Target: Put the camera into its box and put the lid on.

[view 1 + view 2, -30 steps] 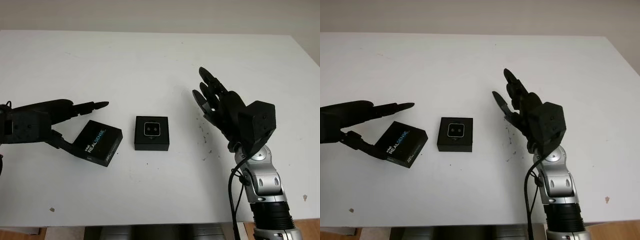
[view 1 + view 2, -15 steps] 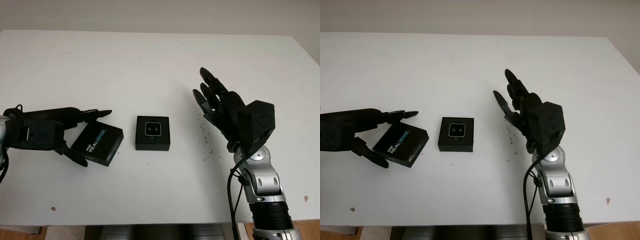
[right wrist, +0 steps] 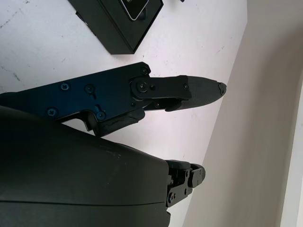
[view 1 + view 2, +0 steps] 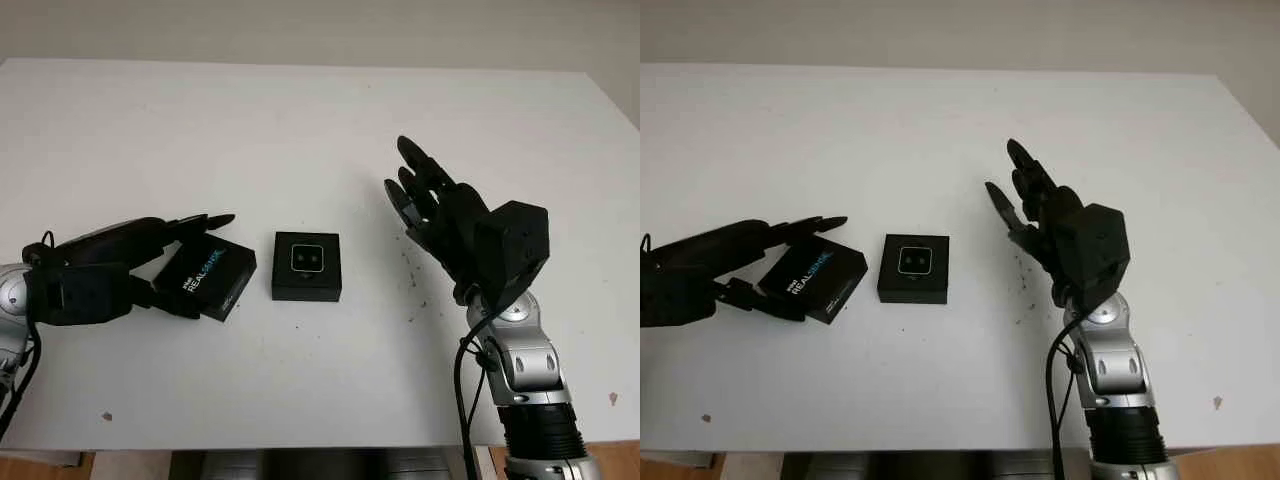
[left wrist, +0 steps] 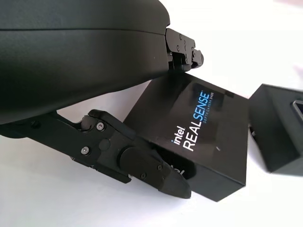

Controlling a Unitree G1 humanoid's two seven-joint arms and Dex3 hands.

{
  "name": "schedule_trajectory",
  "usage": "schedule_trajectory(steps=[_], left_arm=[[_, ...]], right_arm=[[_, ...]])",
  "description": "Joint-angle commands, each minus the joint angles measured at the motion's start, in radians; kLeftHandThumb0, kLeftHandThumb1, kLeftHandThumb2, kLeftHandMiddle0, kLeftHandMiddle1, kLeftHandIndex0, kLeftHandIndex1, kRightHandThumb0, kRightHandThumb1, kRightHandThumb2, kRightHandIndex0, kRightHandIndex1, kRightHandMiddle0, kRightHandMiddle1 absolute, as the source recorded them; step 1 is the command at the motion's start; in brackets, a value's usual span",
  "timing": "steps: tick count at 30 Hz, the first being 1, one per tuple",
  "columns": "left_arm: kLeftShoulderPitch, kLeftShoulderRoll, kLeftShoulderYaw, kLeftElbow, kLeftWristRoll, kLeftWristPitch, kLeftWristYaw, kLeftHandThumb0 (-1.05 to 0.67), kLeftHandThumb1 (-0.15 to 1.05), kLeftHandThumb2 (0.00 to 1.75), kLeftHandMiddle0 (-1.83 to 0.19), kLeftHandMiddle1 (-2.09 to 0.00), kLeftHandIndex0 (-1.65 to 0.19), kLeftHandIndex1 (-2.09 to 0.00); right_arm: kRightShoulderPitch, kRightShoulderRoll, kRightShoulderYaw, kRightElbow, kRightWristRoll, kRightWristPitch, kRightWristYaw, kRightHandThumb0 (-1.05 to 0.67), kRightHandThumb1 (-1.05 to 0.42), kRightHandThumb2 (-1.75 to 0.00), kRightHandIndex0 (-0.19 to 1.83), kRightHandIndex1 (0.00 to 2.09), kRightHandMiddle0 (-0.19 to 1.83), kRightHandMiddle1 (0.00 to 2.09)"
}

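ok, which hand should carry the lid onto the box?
Left. The left hand is already closing around the RealSense lid, just beside the open box where the camera sits. The right hand is open, raised on the box's far side, holding nothing.

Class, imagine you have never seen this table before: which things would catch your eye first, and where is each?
First, the right hand, open and raised above the table's right half, palm toward the middle. Next, near the centre, the black box with the camera lying in it. To its left, the left hand is closing around the lid, printed REALSENSE, tilted up off the table.
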Motion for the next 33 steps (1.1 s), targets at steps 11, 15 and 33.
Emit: schedule_trajectory(steps=[11,15,33], left_arm=[[0.022,-0.023,0.017,0.04,-0.065,-0.035,0.008,-0.27,0.91,0.05,-0.13,-1.22,-0.09,-1.05],[0.023,-0.022,0.017,0.029,-0.065,-0.012,0.003,-0.27,0.92,0.06,-0.17,-1.35,-0.11,-1.19],[0.018,-0.07,0.043,-0.035,0.035,0.062,0.208,-0.31,0.97,0.06,-0.29,-1.82,-0.19,-1.64]], right_arm=[[-0.001,-0.003,-0.007,-0.016,0.0,0.0,0.001,-0.63,-1.05,-0.34,0.1,0.06,0.15,0.09],[0.001,0.001,-0.011,-0.019,0.007,0.005,0.004,-0.62,-1.05,-0.33,0.1,0.06,0.14,0.09],[0.007,0.001,0.005,-0.011,-0.007,-0.002,0.01,-0.63,-1.05,-0.34,0.11,0.06,0.15,0.09]])
